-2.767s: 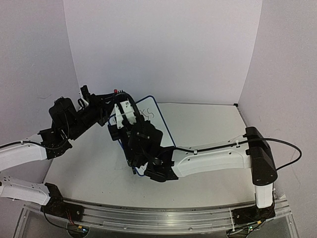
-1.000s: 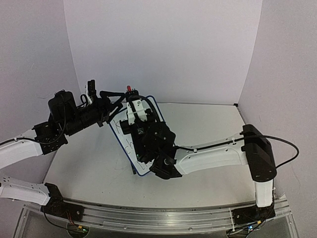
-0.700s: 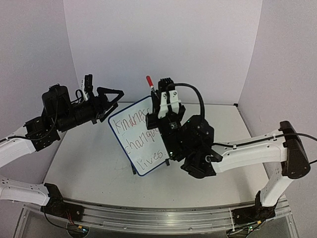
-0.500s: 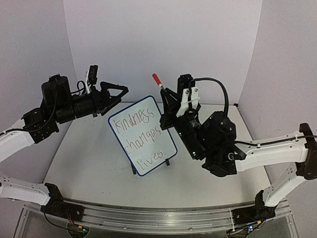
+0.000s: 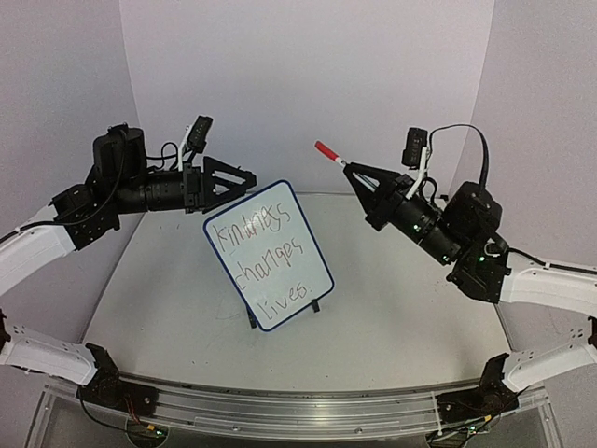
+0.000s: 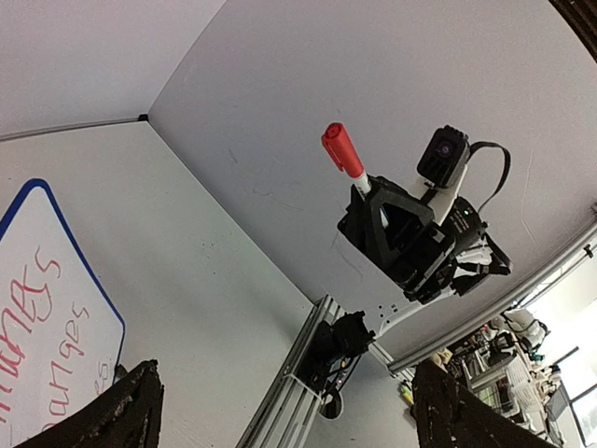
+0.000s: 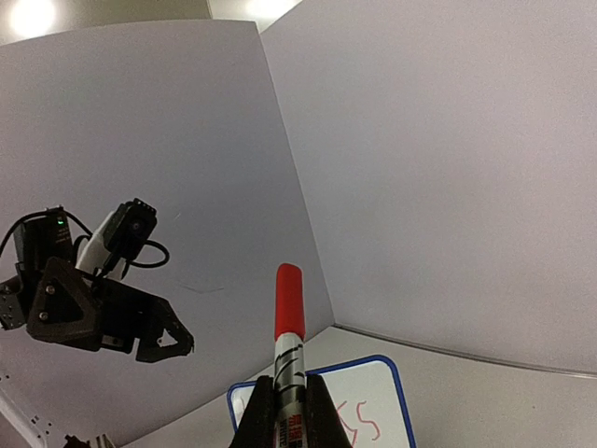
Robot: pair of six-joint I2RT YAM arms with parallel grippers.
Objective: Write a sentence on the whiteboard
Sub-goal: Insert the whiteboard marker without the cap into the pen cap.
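Top external view shows the whiteboard [image 5: 319, 273] standing on the counter [image 5: 401, 299], lower than both tools and between them. The sentence [image 5: 269, 259] is written on it in red, in 3 lines: "kindness changes lives". The left tool [image 5: 247, 180] hangs in the air above the upper edge of the board, not touching it, and its jaws are wide apart. The right tool [image 5: 366, 179] is well to the right of the board, also in the air, and is clamped on a marker [image 5: 334, 157]. The marker's red cap points up and toward the left tool. In the right wrist view the marker stands upright between the fingers [image 7: 256, 415], and the upper corner of the board lies beyond them.
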